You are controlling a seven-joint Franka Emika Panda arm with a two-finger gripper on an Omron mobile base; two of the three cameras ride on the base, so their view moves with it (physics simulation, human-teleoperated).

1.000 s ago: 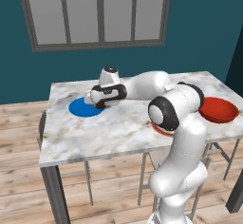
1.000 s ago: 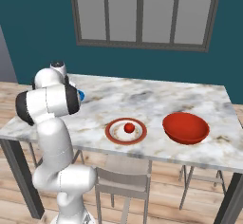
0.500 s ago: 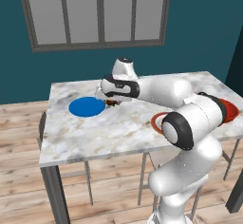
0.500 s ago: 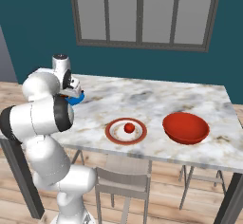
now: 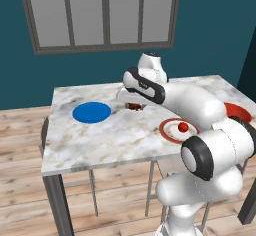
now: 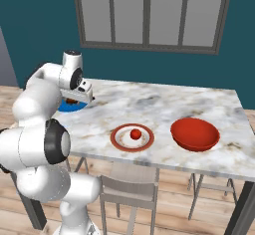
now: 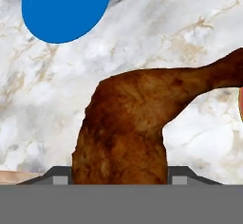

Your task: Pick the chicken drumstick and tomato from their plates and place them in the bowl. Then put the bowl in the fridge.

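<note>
The chicken drumstick [image 7: 128,123] now hangs clamped in my claw [image 5: 134,105] above the marble surface [image 5: 110,130], carried off the blue plate [image 5: 91,112] it sat on a second ago, so the bowl [image 6: 194,133] comes next.

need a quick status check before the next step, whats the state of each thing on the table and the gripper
chicken drumstick: held in the gripper, lifted off its plate, above the marble
gripper: shut on the drumstick
blue plate: bare, flat on the table
tomato: resting on the white plate
white plate: holds the tomato
bowl: upright, nothing inside
table: carries both plates and the bowl
</note>
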